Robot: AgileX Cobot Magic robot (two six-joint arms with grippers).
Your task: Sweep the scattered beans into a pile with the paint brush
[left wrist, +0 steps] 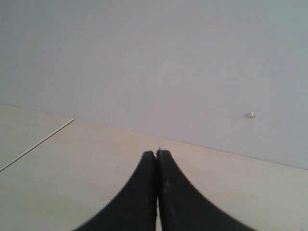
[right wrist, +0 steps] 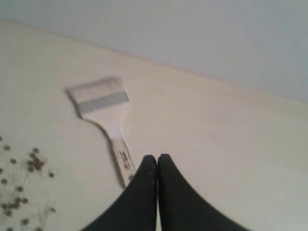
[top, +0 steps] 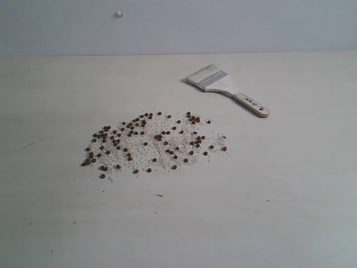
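Small reddish-brown beans [top: 150,139] lie scattered over a patch of white crumbs in the middle of the pale table. Behind them to the right lies the paint brush [top: 226,89], flat, pale bristles to the left and wooden handle pointing right and forward. No arm shows in the exterior view. My right gripper [right wrist: 157,157] is shut and empty, its black tips above the end of the paint brush [right wrist: 103,108] handle; some beans [right wrist: 33,162] show beside it. My left gripper [left wrist: 156,153] is shut and empty over bare table, facing the wall.
A grey wall [top: 178,25] rises behind the table's far edge, with a small white stud [top: 119,14] on it. A seam or edge line [left wrist: 38,142] in the table surface runs past the left gripper.
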